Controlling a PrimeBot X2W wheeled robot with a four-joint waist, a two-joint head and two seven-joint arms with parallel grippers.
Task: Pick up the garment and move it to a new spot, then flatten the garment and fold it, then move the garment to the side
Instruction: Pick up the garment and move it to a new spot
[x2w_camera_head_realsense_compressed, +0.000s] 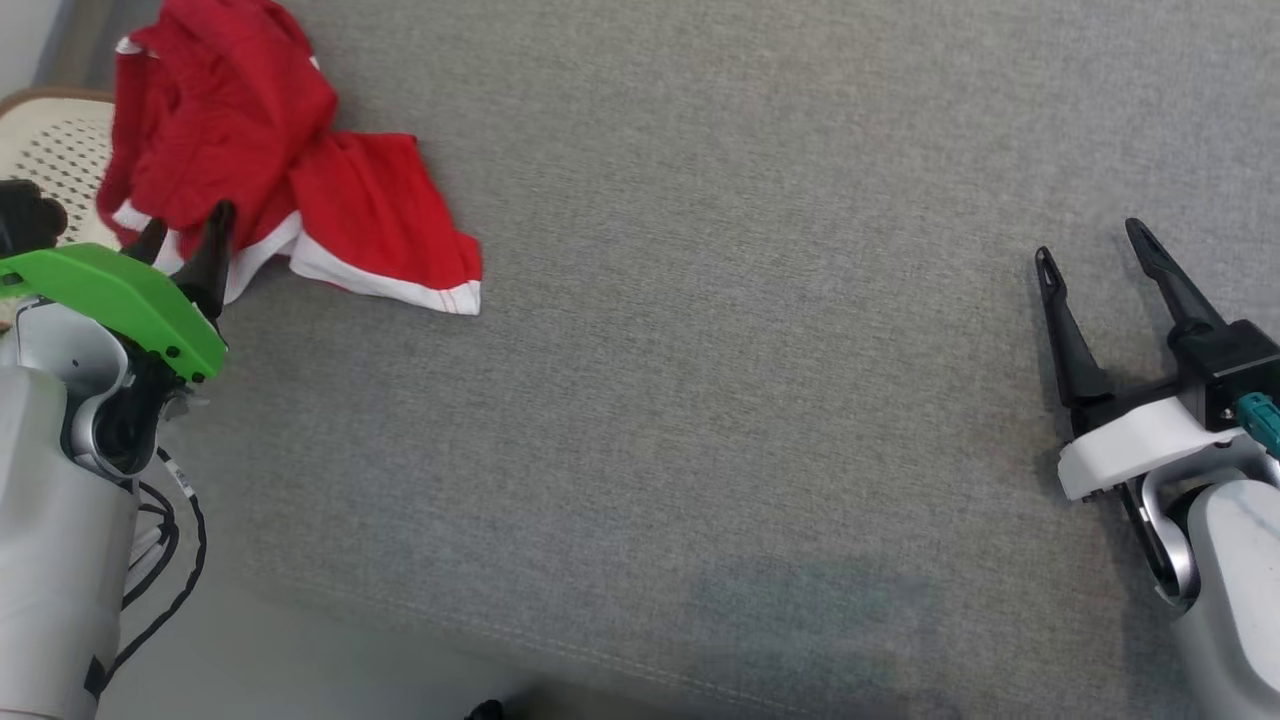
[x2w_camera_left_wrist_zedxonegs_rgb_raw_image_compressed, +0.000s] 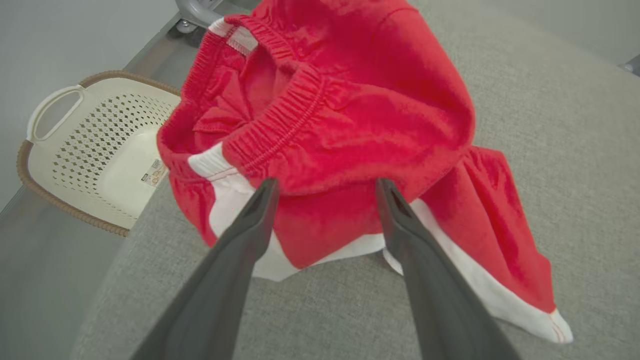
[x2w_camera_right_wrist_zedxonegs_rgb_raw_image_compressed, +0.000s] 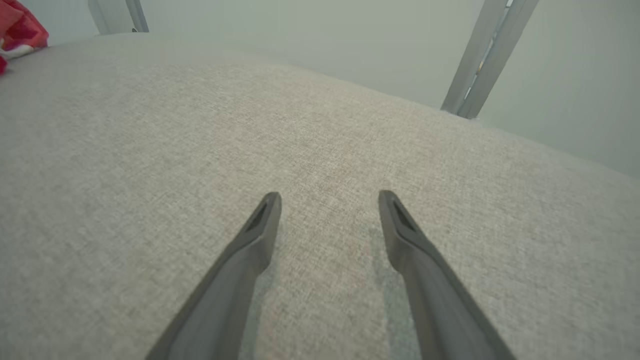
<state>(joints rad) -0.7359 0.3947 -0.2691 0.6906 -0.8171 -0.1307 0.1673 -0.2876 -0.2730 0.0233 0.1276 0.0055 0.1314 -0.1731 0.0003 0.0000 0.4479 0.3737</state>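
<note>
Red crumpled garment (x2w_camera_head_realsense_compressed: 235, 125), white hems, on grey woven surface (x2w_camera_head_realsense_compressed: 700, 420).

The garment (x2w_camera_head_realsense_compressed: 250, 150) was seen as bright red, banded in white at its hems. The upholstered surface (x2w_camera_head_realsense_compressed: 700, 350) under the garment was woven in fine grey. Left of the garment, a basket (x2w_camera_left_wrist_zedxonegs_rgb_raw_image_compressed: 90, 140) was coloured cream, patterned with small diamond holes and rimmed in brown. The left end effector (x2w_camera_head_realsense_compressed: 190, 217) was capped in green, the right end effector (x2w_camera_head_realsense_compressed: 1090, 240) in white, both dark-fingered.
</note>
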